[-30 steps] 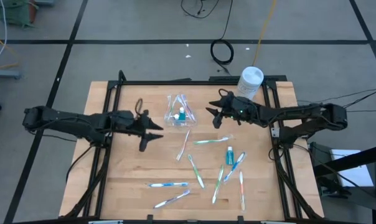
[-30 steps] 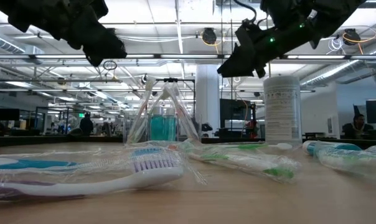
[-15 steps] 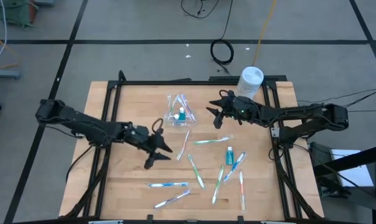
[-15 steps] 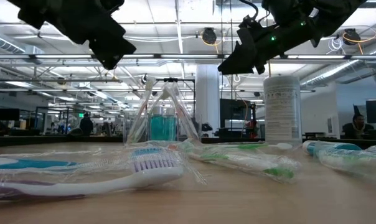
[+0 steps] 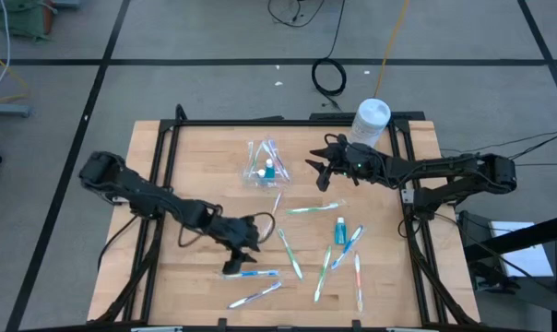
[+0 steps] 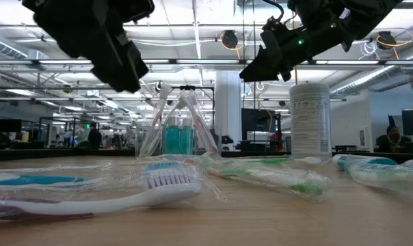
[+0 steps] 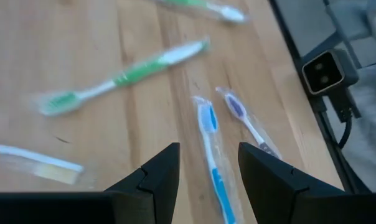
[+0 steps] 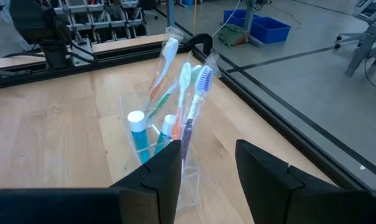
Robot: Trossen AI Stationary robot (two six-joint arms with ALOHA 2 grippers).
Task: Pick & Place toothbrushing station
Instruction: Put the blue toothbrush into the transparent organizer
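The clear cup [image 5: 263, 166] stands on the table's far middle, with wrapped toothbrushes [image 8: 187, 87] and small mouthwash bottles upright in it. Several wrapped toothbrushes lie loose on the wood, among them a blue one [image 7: 210, 149] and a purple one [image 7: 244, 121]. My left gripper [image 5: 243, 247] hangs open, slanting down, just above the blue toothbrush [image 5: 249, 274] near the table's front. My right gripper [image 5: 315, 166] hovers open, nearly level, a little to the right of the cup, pointing at it.
A white canister [image 5: 371, 120] stands at the far right corner behind my right arm. A loose blue-green mouthwash bottle [image 5: 339, 231] and green toothbrushes [image 5: 323, 270] lie at the right front. The table's dark frame [image 5: 168, 138] runs along its edges.
My left gripper has swung from left of the cup toward the table's near edge and to the right, sinking and tipping its fingers downward over the blue toothbrush. It has stayed open.
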